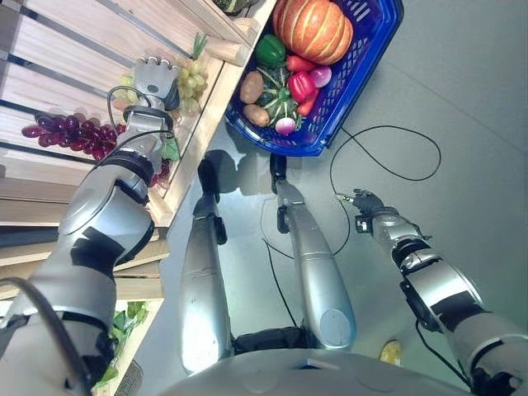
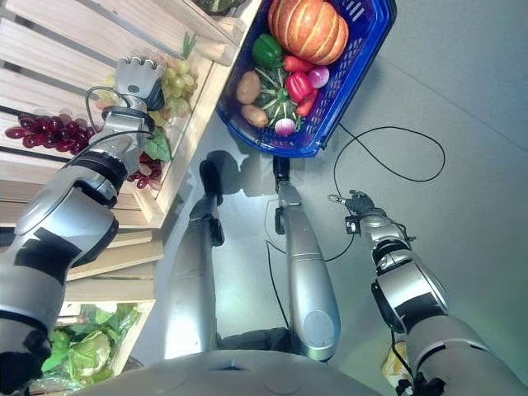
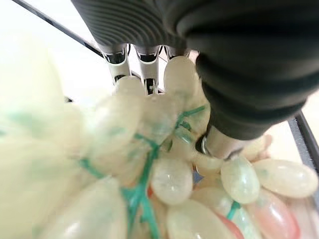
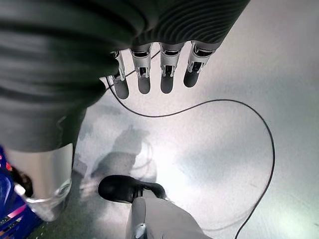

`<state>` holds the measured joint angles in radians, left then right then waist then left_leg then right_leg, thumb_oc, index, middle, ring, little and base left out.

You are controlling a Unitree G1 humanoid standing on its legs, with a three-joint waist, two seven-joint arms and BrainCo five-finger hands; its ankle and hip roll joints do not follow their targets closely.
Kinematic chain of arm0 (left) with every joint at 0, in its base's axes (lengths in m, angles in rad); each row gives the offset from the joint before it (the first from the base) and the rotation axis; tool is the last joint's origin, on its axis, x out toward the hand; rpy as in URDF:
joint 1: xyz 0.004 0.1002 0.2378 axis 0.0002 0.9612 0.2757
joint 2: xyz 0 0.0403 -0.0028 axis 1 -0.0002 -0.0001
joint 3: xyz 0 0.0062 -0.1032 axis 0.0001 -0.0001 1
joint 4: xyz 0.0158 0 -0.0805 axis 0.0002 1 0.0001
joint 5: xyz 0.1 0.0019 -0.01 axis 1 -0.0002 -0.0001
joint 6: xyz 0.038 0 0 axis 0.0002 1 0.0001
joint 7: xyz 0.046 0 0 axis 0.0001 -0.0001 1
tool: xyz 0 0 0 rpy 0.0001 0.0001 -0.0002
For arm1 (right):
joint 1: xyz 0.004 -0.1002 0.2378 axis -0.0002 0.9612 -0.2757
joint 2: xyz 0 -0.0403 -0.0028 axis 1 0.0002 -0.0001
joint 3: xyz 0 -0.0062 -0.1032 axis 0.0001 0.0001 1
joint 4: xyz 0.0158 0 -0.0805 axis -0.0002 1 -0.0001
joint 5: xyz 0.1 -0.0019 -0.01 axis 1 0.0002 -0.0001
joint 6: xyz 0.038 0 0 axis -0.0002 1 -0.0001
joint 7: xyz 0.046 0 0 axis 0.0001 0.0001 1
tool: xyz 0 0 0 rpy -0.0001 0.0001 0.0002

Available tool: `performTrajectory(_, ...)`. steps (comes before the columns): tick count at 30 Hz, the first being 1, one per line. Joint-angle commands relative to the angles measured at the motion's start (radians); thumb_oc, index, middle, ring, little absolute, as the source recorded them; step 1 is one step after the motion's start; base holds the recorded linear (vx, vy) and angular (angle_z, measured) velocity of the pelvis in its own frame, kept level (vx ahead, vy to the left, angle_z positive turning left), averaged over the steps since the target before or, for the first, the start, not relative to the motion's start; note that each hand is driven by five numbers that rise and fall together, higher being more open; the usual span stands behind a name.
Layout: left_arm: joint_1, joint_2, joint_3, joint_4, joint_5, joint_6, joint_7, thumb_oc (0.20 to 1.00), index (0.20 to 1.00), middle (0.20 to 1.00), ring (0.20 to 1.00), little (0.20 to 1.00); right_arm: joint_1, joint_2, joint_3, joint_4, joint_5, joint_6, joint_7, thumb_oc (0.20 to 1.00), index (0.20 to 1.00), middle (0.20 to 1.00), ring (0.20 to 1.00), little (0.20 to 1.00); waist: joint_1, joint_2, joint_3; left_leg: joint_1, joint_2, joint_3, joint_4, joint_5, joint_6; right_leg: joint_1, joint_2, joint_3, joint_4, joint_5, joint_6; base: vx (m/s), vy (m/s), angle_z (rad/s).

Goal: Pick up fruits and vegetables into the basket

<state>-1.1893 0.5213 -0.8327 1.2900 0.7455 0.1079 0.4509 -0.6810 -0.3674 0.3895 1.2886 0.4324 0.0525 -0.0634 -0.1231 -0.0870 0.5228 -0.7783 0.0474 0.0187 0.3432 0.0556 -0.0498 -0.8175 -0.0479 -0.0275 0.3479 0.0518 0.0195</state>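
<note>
Left eye view: the left hand (image 1: 155,80) lay on the wooden shelf (image 1: 58,49), down on a bunch of green grapes (image 1: 191,78) near the shelf's front edge, with a bunch of purple grapes (image 1: 66,134) further back on the slats. The blue basket (image 1: 363,58) stood on the grey floor (image 1: 462,124) just beside the shelf, holding a pumpkin (image 1: 313,29), a green pepper (image 1: 270,50), a potato (image 1: 251,87) and other vegetables. The right hand (image 1: 365,201) hung over the floor, well apart from the basket. Right eye view: same layout; leafy greens (image 2: 78,346) showed in a lower crate. Left wrist view: pale green grapes pressed close against the hand, fingers (image 3: 115,54) reaching into the bunch with the tips hidden among them, so the grip could not be told. Right wrist view: fingers (image 4: 166,69) straight and relaxed above the floor, holding nothing.
</note>
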Motion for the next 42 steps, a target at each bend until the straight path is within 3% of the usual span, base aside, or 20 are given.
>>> performTrajectory(1,0.157,-0.033,0.037,0.088,-0.022,0.014,-0.063,0.2,0.2,0.2,0.2,0.2,0.05,-0.011,0.02,0.003,0.016,0.005,-0.012,1.0,1.0,1.0,1.0,1.0,0.02,0.018,-0.003,-0.005,-0.038,-0.047,0.01,-0.027,-0.001,0.017,0.056,0.022,0.025,-0.023,0.041,0.0,0.0,0.0)
performTrajectory(10,0.172,-0.04,0.082,0.094,-0.202,-0.019,-0.034,0.2,0.2,0.2,0.2,0.2,0.051,-0.011,0.018,0.008,0.02,0.002,-0.013,1.0,1.0,1.0,1.0,1.0,0.024,0.023,-0.003,0.011,-0.041,-0.046,0.0,-0.024,0.0,0.032,0.056,0.024,0.021,-0.026,0.04,0.0,0.0,0.0)
performTrajectory(13,0.174,-0.034,0.119,0.094,-0.402,-0.079,-0.001,0.2,0.2,0.2,0.2,0.2,0.049,-0.012,0.021,0.01,0.024,0.0,-0.011,1.0,1.0,1.0,1.0,1.0,0.026,0.025,-0.003,0.026,-0.04,-0.047,-0.011,-0.02,0.0,0.044,0.057,0.026,0.018,-0.027,0.039,0.0,0.001,-0.02)
performTrajectory(14,0.174,-0.034,0.119,0.094,-0.402,-0.079,-0.001,0.2,0.2,0.2,0.2,0.2,0.049,-0.012,0.021,0.01,0.024,0.0,-0.011,1.0,1.0,1.0,1.0,1.0,0.026,0.025,-0.003,0.026,-0.04,-0.047,-0.011,-0.02,0.0,0.044,0.057,0.026,0.018,-0.027,0.039,0.0,0.0,0.0)
performTrajectory(16,0.182,-0.023,0.226,0.092,-0.664,-0.206,-0.001,0.2,0.2,0.2,0.2,0.2,0.054,-0.016,0.015,0.017,0.023,-0.01,-0.008,1.0,1.0,1.0,1.0,1.0,0.031,0.031,-0.003,0.04,-0.041,-0.049,-0.018,-0.016,-0.001,0.057,0.057,0.027,0.017,-0.031,0.04,0.0,0.0,0.0)
performTrajectory(18,0.19,0.0,0.309,0.071,-0.821,-0.305,-0.036,0.2,0.2,0.2,0.2,0.2,0.065,-0.025,0.002,0.011,0.021,-0.019,-0.01,1.0,1.0,1.0,1.0,1.0,0.034,0.038,-0.003,0.055,-0.041,-0.048,-0.025,-0.016,-0.003,0.071,0.053,0.024,0.014,-0.036,0.042,0.0,0.0,0.0)
performTrajectory(26,0.22,0.053,0.445,-0.078,-1.147,-0.449,-0.135,0.2,0.2,0.2,0.2,0.2,0.093,-0.062,-0.036,-0.022,0.024,-0.056,-0.03,1.0,1.0,1.0,1.0,1.0,0.047,0.06,-0.003,0.082,-0.043,-0.052,-0.043,-0.016,-0.006,0.097,0.041,0.009,0.01,-0.047,0.042,0.0,-0.001,0.01)
performTrajectory(35,0.234,0.048,0.555,-0.264,-1.57,-0.51,-0.313,0.2,0.2,0.2,0.2,0.2,0.105,-0.066,-0.076,-0.117,0.051,-0.189,-0.106,1.0,1.0,1.0,1.0,1.0,0.056,0.063,-0.003,0.096,-0.049,-0.055,-0.044,-0.028,-0.003,0.113,0.032,-0.007,0.008,-0.058,0.038,-0.01,-0.026,0.05)
performTrajectory(42,0.264,0.018,0.6,-0.371,-1.747,-0.563,-0.412,0.2,0.2,0.2,0.2,0.2,0.114,-0.059,-0.087,-0.27,0.057,-0.268,-0.195,1.0,1.0,1.0,1.0,1.0,0.055,0.062,-0.003,0.098,-0.053,-0.054,-0.052,-0.023,-0.005,0.119,0.027,-0.013,-0.004,-0.051,0.037,-0.01,-0.003,0.04)
